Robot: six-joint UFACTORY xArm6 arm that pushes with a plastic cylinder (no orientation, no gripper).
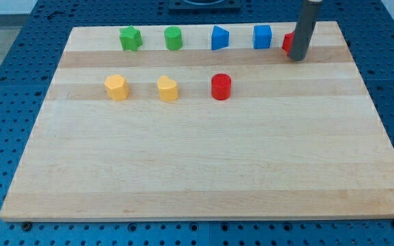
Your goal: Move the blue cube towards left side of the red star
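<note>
my tip, the end of a smooth dark rod holding nothing, sits at the far right, just in front of the mostly hidden red star. the glossy blue cube is just left of the star, apart from it, on the pale grained wooden board.

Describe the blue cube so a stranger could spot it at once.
Look along the top edge of the wooden board, where a row of blocks runs toward the view's right. The blue cube is fourth from the left, just left of the rod. Unlike the slanted blue block beside it, it is square-faced.
</note>
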